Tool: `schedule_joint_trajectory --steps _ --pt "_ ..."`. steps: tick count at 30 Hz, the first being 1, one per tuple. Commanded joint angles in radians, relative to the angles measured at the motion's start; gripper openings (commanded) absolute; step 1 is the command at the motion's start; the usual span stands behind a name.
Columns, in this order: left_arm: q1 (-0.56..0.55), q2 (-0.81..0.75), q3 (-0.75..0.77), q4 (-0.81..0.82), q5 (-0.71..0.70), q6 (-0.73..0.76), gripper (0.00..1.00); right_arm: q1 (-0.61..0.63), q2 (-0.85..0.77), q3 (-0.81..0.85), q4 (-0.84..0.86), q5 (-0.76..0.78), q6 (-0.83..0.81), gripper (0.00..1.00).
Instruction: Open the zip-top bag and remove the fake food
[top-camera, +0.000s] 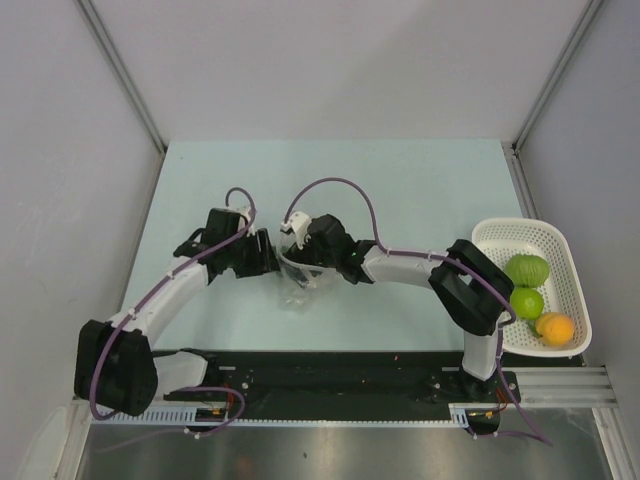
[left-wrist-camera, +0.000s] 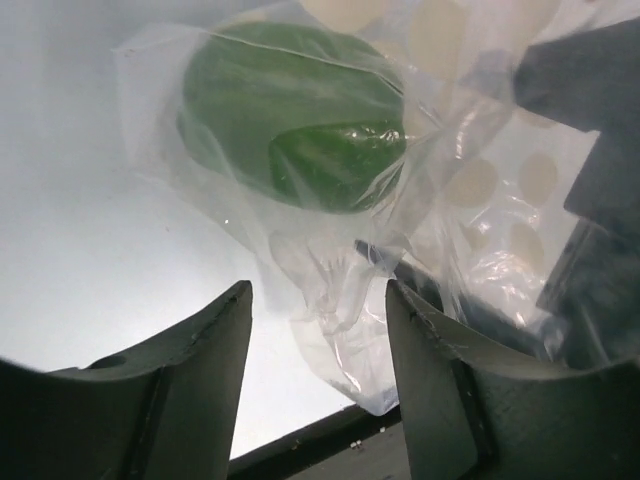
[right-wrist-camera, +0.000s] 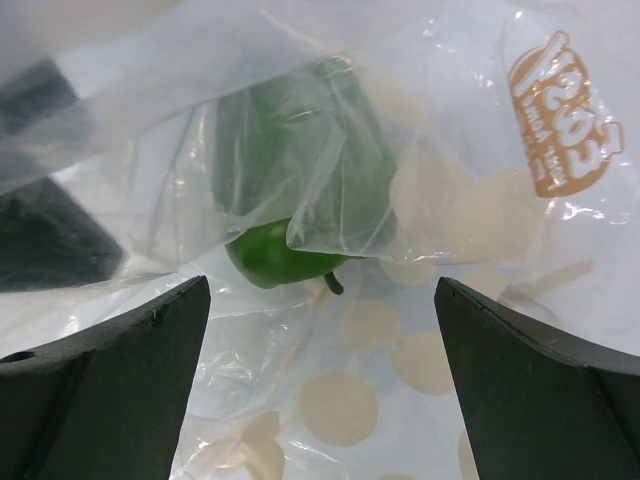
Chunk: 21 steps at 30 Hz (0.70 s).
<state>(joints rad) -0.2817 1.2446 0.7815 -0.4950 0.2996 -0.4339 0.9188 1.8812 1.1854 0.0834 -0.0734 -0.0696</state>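
Nearest the arms, the left claw (left-wrist-camera: 318, 295) stood open astride a loose fold of the crinkly clear bag (right-wrist-camera: 480, 250) mid-worktop (top-camera: 420, 190). The right claw (right-wrist-camera: 320, 282) gaped wide at its mouth. A glossy, rounded green fruit (left-wrist-camera: 290, 120) lay inside, and pulling it out looked the next job. At 3 o'clock, a white mesh basket (top-camera: 570, 250) held three more fruits (top-camera: 527, 302).

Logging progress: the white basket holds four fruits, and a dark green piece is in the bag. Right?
No. The top view shows three fruits in the white basket: two green, one orange. The dark green piece is in the bag, as you say.
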Motion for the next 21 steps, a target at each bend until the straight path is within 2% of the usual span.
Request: schedule_joint_trajectory --steps 1,5,7,13,15,18,21 --pt "0.019 -0.105 0.056 -0.028 -0.086 0.021 0.6 -0.018 -0.04 0.003 0.022 -0.037 -0.036 1.0" --pt "0.073 -0.11 0.055 -0.025 -0.108 -0.002 0.43 -0.02 -0.04 0.003 0.024 -0.081 -0.045 1.0" --pt "0.087 -0.044 0.073 -0.023 -0.105 0.007 0.43 -0.018 -0.04 0.003 0.027 -0.088 -0.036 1.0" --pt "0.093 0.121 0.119 0.035 -0.099 0.059 0.53 -0.014 -0.039 0.003 0.053 -0.132 -0.035 1.0" --pt "0.093 0.176 0.122 0.079 -0.1 0.075 0.54 -0.012 -0.033 0.003 0.071 -0.152 -0.036 1.0" --pt "0.093 0.272 0.157 0.093 -0.125 0.116 0.52 -0.012 -0.021 0.005 0.096 -0.163 -0.044 1.0" --pt "0.093 0.338 0.179 0.121 -0.099 0.155 0.45 -0.014 0.012 0.017 0.108 -0.167 -0.048 1.0"
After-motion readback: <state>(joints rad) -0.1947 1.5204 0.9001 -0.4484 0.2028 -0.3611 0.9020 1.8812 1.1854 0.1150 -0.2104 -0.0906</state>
